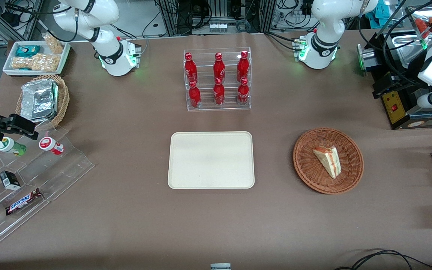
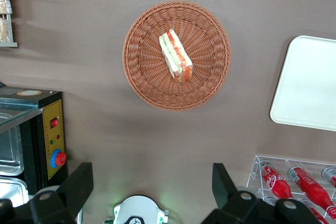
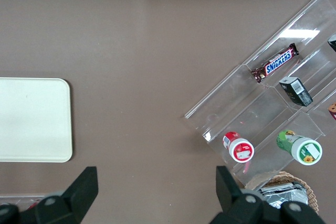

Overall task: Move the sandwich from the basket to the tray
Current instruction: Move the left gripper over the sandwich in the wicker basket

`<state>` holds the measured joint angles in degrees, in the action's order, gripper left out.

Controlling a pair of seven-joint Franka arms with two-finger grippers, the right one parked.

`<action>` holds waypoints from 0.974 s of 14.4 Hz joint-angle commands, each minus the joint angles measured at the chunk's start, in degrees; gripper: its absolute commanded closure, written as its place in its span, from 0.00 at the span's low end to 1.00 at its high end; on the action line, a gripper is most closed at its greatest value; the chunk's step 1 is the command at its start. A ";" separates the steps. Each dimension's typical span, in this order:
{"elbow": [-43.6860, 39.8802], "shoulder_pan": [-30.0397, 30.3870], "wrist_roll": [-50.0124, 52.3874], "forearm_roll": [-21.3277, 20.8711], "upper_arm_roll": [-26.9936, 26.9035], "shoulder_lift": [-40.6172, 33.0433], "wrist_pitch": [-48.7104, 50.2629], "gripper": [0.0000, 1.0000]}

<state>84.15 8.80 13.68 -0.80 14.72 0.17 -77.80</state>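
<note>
The sandwich, a pale wedge with red and green filling, lies in the round reddish-brown basket. The cream tray sits flat and bare beside the basket, toward the parked arm's end. My gripper hangs high above the table, farther from the front camera than the basket and toward the working arm's end. It is open wide with nothing between its fingers.
A clear rack of red bottles stands farther from the front camera than the tray. A black machine with a yellow panel sits near my gripper. A tan basket with foil, a white snack tray and a clear snack stand lie toward the parked arm's end.
</note>
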 commanded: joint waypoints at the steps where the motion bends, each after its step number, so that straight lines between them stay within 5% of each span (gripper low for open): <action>1: 0.57 0.34 -0.66 0.01 -0.04 -1.22 0.45 0.00; 5: 0.31 0.42 -0.24 -0.17 -0.74 0.00 0.10 0.00; 8: 0.84 -0.01 0.99 -6.65 -0.83 5.87 -0.25 0.00; 11: 2.32 0.42 1.35 -5.01 -0.83 11.68 -4.45 0.00; 14: 11.35 1.04 9.03 -2.64 -1.09 12.66 -19.17 0.00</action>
<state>89.97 9.06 17.12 -4.99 13.51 13.73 -89.75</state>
